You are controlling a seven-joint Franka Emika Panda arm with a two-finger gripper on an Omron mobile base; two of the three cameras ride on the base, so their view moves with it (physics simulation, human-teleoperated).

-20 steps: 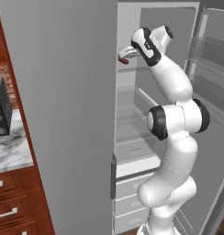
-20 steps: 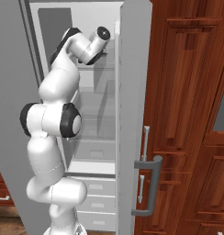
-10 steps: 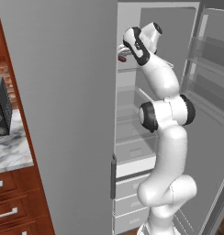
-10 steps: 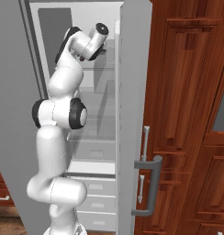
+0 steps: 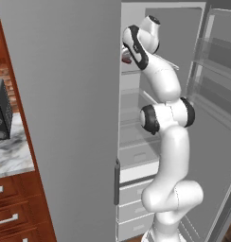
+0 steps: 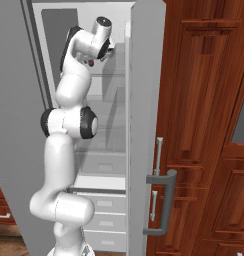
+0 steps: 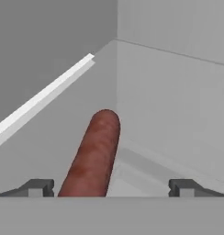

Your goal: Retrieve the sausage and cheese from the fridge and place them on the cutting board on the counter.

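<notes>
One sausage [image 7: 92, 156] lies on an upper glass shelf [image 7: 45, 98] inside the fridge [image 5: 60, 118], and in the hand view it runs lengthwise between the two fingertips [image 7: 38, 187] of the pincer [image 7: 111, 188], nearer the left one, with its rounded far end pointing toward the back wall. Left of the fridge in the left base view, the marble desk [image 5: 11, 153] carries a dark appliance (partly cut off by the frame edge) [image 5: 1, 111]. Further right, the white arm reaches up into the open compartment, where a reddish bit of the sausage shows beside the hand. Released and spread wide, the pincer grips nothing.
</notes>
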